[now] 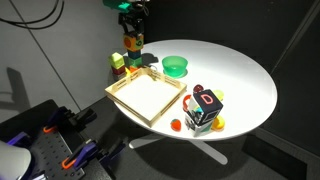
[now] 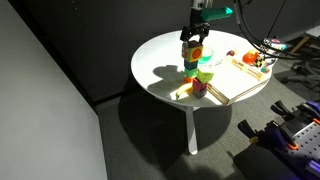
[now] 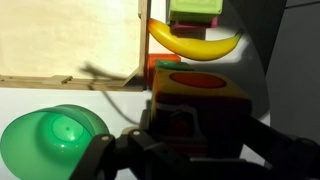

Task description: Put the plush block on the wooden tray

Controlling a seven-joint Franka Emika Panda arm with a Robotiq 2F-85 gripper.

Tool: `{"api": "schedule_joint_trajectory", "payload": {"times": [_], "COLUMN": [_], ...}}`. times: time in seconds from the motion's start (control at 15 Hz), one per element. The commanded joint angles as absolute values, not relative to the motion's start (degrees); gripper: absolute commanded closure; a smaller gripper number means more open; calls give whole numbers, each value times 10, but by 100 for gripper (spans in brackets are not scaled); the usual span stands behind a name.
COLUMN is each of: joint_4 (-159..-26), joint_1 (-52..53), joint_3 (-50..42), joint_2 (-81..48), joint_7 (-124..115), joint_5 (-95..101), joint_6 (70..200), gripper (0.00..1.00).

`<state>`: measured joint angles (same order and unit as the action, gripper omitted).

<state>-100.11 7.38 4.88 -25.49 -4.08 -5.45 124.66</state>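
Note:
My gripper is closing on the plush block, an orange-yellow and dark red soft cube, above the table at the far edge. Both also show in an exterior view, the gripper above the block. In the wrist view the block fills the space between my dark fingers. The wooden tray lies at the edge of the round table, beside and below the block, and it is empty. Its rim also shows in the wrist view and in an exterior view.
A round green bowl stands beside the tray and shows in the wrist view. A yellow toy banana and a plain green block lie under the gripper. A dark letter cube with small toys stands near the table's edge.

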Motion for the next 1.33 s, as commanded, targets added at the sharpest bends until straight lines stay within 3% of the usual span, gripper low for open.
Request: {"api": "schedule_joint_trajectory", "payload": {"times": [0.0, 0.07, 0.2, 0.53, 0.73, 1.27], "joint_4": [-990, -990, -991, -993, -995, -1033], "joint_1": [62, 64, 68, 72, 72, 64], "joint_3": [56, 53, 50, 44, 44, 21], "joint_2": [-261, -255, -245, -216, -196, -144], "joint_7": [-18, -21, -27, -40, -39, -63], "joint_5": [-68, -62, -52, -32, -24, 29], "joint_6": [1246, 1242, 1236, 1226, 1213, 1153], "gripper": [41, 49, 52, 81, 90, 96]}}
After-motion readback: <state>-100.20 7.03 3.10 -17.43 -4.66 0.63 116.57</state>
